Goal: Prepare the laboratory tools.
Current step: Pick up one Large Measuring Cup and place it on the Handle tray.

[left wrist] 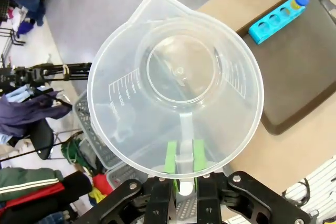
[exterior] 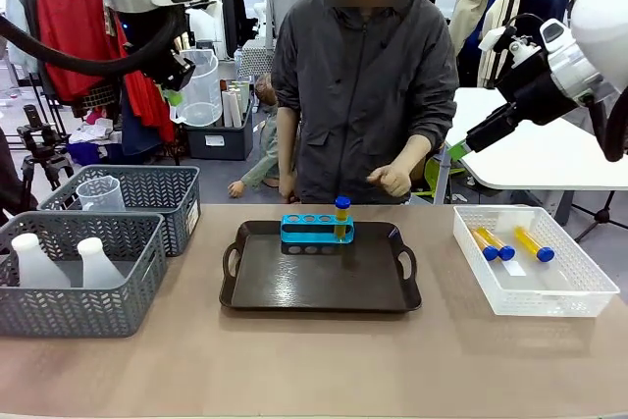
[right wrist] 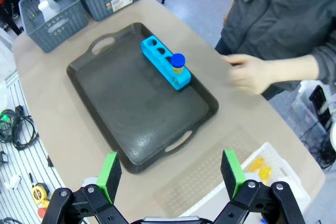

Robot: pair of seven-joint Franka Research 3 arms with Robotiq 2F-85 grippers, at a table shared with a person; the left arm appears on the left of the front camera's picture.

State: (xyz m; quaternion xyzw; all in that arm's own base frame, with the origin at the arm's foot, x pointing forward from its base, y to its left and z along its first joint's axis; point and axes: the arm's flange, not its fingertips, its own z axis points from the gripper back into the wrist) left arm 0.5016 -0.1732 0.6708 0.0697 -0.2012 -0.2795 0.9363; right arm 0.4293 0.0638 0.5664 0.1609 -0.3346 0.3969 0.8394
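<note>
My left gripper is shut on the handle of a clear measuring beaker, held high above the table's left side. My right gripper hangs open and empty above the table's right side. One yellow tube with a blue cap stands in the blue rack on the dark tray. Three more yellow tubes lie in a white basket at the right. Two white flasks stand in a grey basket at the left.
A second grey basket behind the first holds another clear beaker. A person stands at the far side with a hand held just beyond the tray. Bare tabletop runs along the near edge.
</note>
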